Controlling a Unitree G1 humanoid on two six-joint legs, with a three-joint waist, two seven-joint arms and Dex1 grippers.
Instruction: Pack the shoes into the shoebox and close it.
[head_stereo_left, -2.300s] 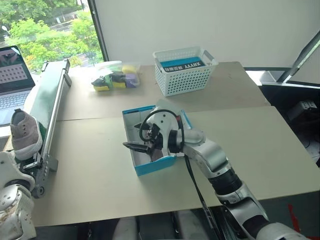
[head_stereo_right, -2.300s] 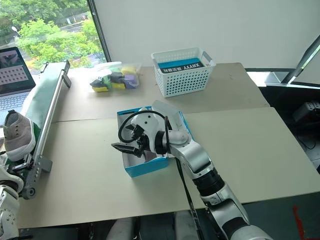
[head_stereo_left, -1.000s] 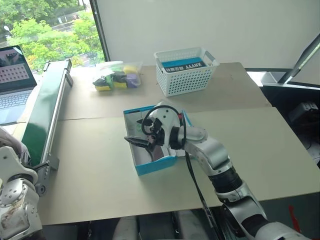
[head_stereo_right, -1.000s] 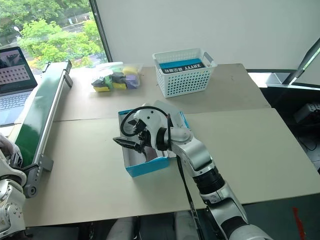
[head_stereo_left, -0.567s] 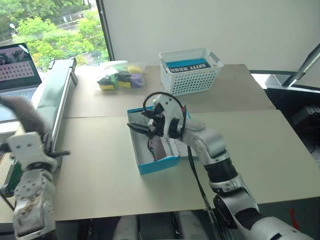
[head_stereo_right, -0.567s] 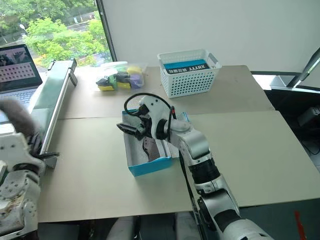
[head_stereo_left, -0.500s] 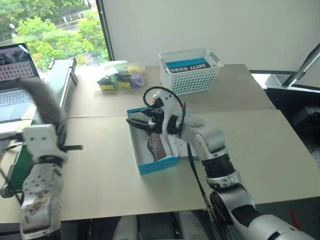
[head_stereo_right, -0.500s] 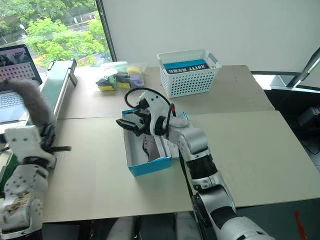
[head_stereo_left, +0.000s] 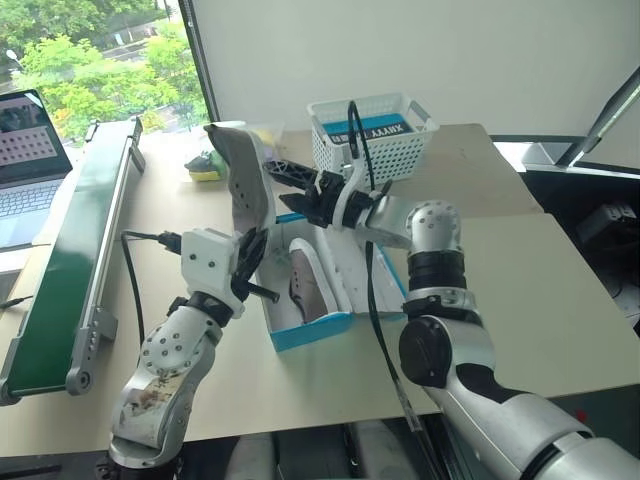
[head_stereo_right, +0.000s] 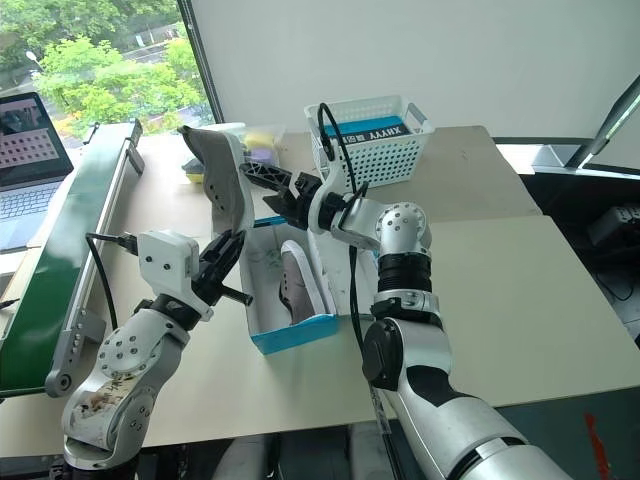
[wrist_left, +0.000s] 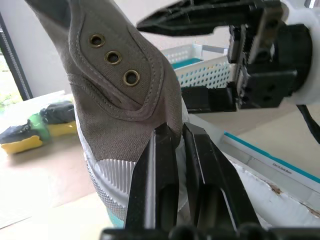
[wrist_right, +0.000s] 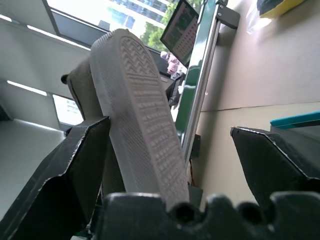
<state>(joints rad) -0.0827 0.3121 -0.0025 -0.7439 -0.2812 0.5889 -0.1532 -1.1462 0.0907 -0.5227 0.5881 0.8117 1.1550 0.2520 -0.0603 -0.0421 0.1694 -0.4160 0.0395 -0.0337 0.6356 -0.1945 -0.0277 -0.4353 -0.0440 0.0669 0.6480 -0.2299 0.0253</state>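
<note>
The left gripper (head_stereo_left: 250, 262), clamped on the second shoe (head_stereo_left: 246, 178) at the shoebox's (head_stereo_left: 305, 335) ten o'clock, lifts it sole-outward so the spread right gripper (head_stereo_left: 291, 185) can take it, its mate (head_stereo_left: 302, 285) already inside.

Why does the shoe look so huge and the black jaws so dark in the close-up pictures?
In the left wrist view, the held shoe sits right at the lens, so it looms large. In the right wrist view, the shoe's sole is shaded from the bright window behind it, while the right gripper is backlit, nearly silhouetted. The left eye view is evenly daylit.
</note>
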